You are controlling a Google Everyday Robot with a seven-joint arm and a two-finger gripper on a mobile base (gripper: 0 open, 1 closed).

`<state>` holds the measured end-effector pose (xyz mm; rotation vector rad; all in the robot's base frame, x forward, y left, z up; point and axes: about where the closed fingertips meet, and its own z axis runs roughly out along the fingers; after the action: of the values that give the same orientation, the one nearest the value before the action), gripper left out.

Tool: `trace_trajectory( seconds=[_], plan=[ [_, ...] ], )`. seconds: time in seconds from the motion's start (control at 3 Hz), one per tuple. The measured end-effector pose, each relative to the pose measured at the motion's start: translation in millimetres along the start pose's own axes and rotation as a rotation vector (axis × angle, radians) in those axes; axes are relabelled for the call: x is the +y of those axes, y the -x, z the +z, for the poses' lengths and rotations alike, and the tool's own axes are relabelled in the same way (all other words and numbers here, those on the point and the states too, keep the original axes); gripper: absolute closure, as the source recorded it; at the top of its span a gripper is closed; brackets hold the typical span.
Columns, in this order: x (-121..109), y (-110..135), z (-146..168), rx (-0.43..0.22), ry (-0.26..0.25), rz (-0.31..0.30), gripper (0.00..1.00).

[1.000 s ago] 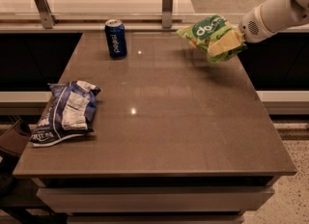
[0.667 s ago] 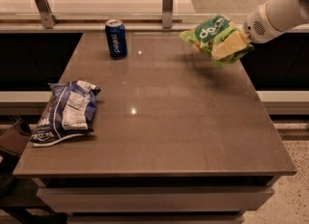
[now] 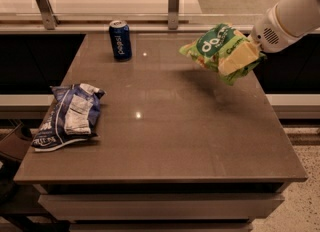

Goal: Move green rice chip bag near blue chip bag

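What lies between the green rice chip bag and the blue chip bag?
Only bare table, in the camera view; the hand holds the green rice chip bag above its right edge.

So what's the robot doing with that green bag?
The robot's gripper is holding the light green glossy snack bag up in the air, above the far right part of the brown table. The wrinkly dark blue chip bag lies far away by the left edge. A blue soda can stands at the back.

Gripper aloft at right, jaws clamped
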<state>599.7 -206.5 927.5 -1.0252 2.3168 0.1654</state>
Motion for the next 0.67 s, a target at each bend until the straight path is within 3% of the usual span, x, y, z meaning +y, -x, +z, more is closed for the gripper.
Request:
trace_trajectory(
  seconds=[0.67],
  plan=[
    [80, 6, -5, -0.007, 0.054, -0.069, 1.0]
  ],
)
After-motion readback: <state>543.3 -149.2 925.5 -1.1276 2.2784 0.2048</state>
